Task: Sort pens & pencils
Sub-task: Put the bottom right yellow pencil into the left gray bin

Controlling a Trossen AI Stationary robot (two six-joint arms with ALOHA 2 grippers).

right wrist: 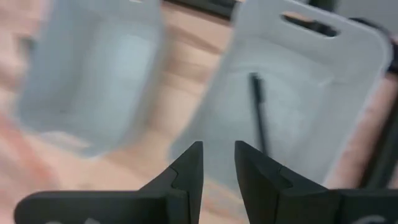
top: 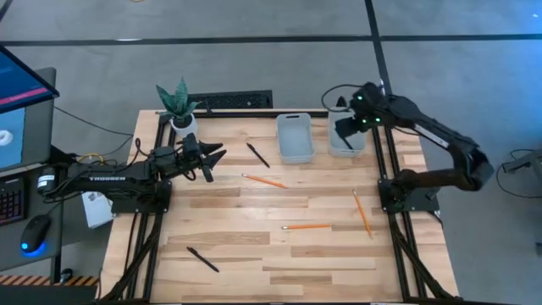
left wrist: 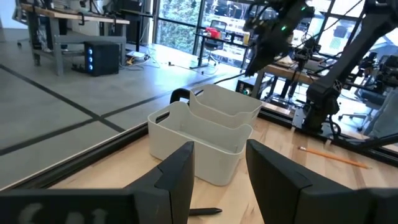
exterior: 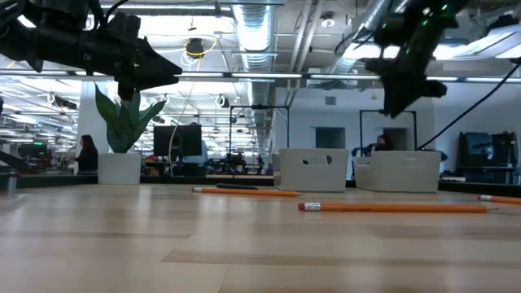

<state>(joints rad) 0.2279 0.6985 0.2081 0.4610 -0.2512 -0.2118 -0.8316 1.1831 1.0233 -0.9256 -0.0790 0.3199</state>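
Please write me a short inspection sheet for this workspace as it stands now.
Surface: wooden table.
Job's things: three orange pencils loose; two black pens loose, a third pen in the right bin; left bin.
Clutter: potted plant.
Grippers: left gripper open, empty; right gripper above the right bin, empty.
Cables: bundle at the table's left edge.
Surroundings: monitor, mouse.

Wooden table (top: 254, 254). On it: two pale bins (top: 295, 137) (top: 345, 135) at the far edge, potted plant (top: 180, 108) left of the bins, three orange pencils (top: 263, 180) (top: 306, 227) (top: 362, 213) and two black pens (top: 257, 154) (top: 202, 259) nearer than the bins.
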